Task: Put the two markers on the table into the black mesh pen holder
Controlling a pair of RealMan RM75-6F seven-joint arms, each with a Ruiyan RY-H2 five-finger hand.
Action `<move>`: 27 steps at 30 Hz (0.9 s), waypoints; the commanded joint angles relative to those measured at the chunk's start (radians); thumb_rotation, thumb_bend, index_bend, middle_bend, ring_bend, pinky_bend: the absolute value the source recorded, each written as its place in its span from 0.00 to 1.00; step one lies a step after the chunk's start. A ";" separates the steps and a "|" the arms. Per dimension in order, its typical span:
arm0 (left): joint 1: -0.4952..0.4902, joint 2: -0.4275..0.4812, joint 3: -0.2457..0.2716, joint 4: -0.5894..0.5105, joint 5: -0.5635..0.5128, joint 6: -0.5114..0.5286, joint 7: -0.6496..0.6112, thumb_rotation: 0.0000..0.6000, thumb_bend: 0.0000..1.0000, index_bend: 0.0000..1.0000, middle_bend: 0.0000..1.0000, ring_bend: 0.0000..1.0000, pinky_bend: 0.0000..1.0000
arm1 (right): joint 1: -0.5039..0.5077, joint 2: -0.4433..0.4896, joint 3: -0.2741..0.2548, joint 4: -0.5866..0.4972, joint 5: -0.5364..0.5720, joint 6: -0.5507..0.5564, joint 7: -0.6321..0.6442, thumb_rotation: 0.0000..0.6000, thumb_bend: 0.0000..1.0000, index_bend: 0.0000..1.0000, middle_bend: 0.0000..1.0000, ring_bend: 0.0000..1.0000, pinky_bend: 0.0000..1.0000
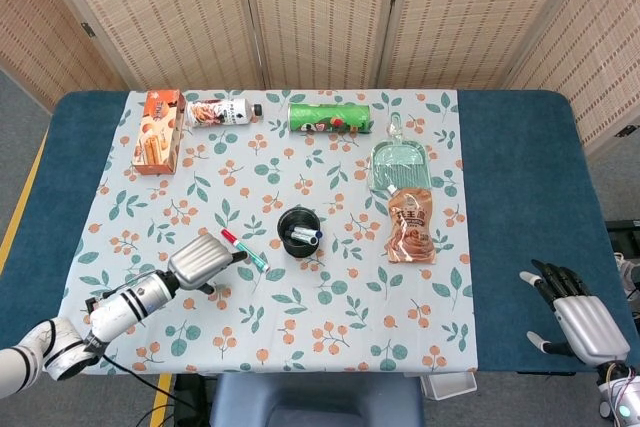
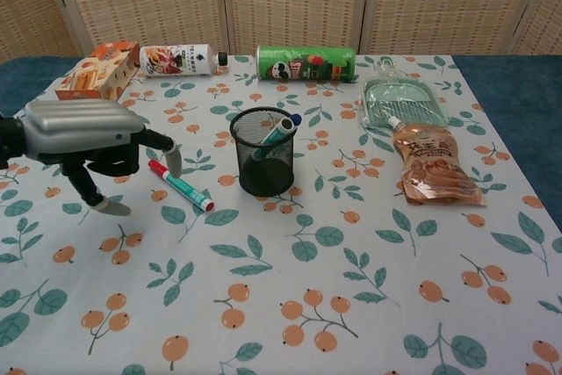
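Observation:
A marker (image 1: 245,250) (image 2: 181,185) with a red cap and teal barrel lies on the floral tablecloth, left of the black mesh pen holder (image 1: 299,232) (image 2: 265,163). A second marker (image 2: 274,136) with a blue cap stands tilted inside the holder. My left hand (image 1: 204,263) (image 2: 86,138) hovers just left of the lying marker, fingers spread, holding nothing. My right hand (image 1: 580,321) is open over the blue table edge at the front right, far from both; the chest view does not show it.
Along the back stand an orange snack box (image 1: 159,130), a lying bottle (image 1: 222,113) and a green chip can (image 1: 331,116). A green dustpan (image 1: 401,163) and an orange pouch (image 1: 411,226) lie right of the holder.

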 commanded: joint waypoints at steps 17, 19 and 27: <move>-0.156 -0.105 0.033 0.189 0.008 -0.053 -0.105 1.00 0.28 0.39 0.97 0.93 0.96 | 0.012 0.002 0.010 0.003 0.033 -0.031 0.011 1.00 0.21 0.12 0.00 0.00 0.00; -0.160 -0.124 0.044 0.224 0.014 -0.042 -0.125 1.00 0.28 0.40 0.97 0.94 0.96 | 0.012 0.003 0.011 0.003 0.035 -0.031 0.011 1.00 0.21 0.12 0.00 0.00 0.00; -0.183 -0.197 0.093 0.378 0.039 -0.010 -0.225 1.00 0.28 0.41 0.97 0.93 0.96 | 0.013 0.003 0.015 0.004 0.047 -0.037 0.012 1.00 0.21 0.12 0.00 0.00 0.00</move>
